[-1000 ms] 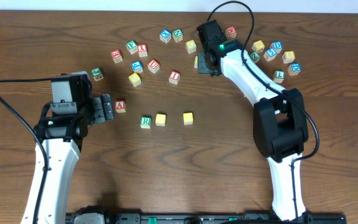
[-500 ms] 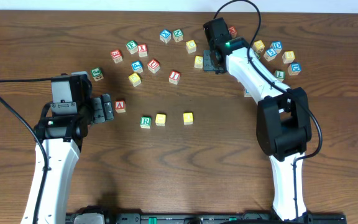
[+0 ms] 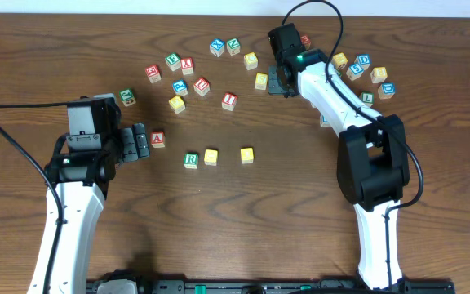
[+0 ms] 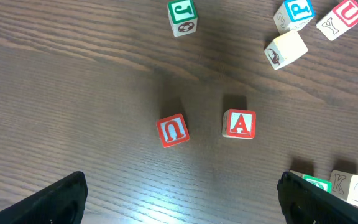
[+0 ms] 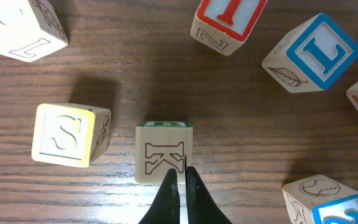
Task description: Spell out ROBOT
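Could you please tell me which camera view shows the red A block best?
The left wrist view: the red A block sits large and unobstructed, letter legible. Overhead shows it small beside the left gripper. The right wrist view lacks it.

**Three views: one fixed overhead, one riding on each wrist.**

Your overhead camera looks straight down on the whole tabletop point(image 3: 243, 220). It is far enough back to take in both arms, the left end effector point(image 3: 139, 144) and the right end effector point(image 3: 278, 82). Your left wrist camera also faces down, from farther off the wood than the right one, with its fingers point(image 4: 48, 202) at the frame's lower corners. It shares with the overhead the A block point(image 4: 239, 124) just beside that end effector. Your right wrist camera is much closer to the wood, looking down past its fingertips point(image 5: 169, 193) onto the K block point(image 5: 163, 162). The S block point(image 5: 70, 134) beside them also shows overhead.
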You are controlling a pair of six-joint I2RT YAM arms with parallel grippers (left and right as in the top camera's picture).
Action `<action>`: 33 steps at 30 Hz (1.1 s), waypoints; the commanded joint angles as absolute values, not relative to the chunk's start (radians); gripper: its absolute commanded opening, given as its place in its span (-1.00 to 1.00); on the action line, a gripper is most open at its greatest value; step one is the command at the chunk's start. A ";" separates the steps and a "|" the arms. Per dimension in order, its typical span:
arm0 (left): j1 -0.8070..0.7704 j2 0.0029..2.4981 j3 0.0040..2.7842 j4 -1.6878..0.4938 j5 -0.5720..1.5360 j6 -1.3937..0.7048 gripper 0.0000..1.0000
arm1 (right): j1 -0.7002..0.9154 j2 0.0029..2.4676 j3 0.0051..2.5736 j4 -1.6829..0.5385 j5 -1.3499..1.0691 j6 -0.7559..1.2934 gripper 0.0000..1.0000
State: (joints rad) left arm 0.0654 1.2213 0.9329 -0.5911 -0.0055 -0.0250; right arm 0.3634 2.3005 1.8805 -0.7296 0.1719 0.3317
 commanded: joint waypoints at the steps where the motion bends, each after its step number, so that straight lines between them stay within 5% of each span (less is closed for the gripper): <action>1: 0.070 1.222 0.962 -0.589 -0.007 -0.019 0.93 | 0.364 2.306 1.903 -0.736 0.178 0.324 -0.98; 33: 0.070 1.222 0.962 -0.589 -0.007 -0.019 0.93 | 0.368 2.310 1.903 -0.706 0.146 0.324 -0.97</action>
State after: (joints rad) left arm 0.0654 1.2213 0.9329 -0.5911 -0.0055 -0.0250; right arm 0.3828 2.3005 1.8805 -0.7013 0.1539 0.3317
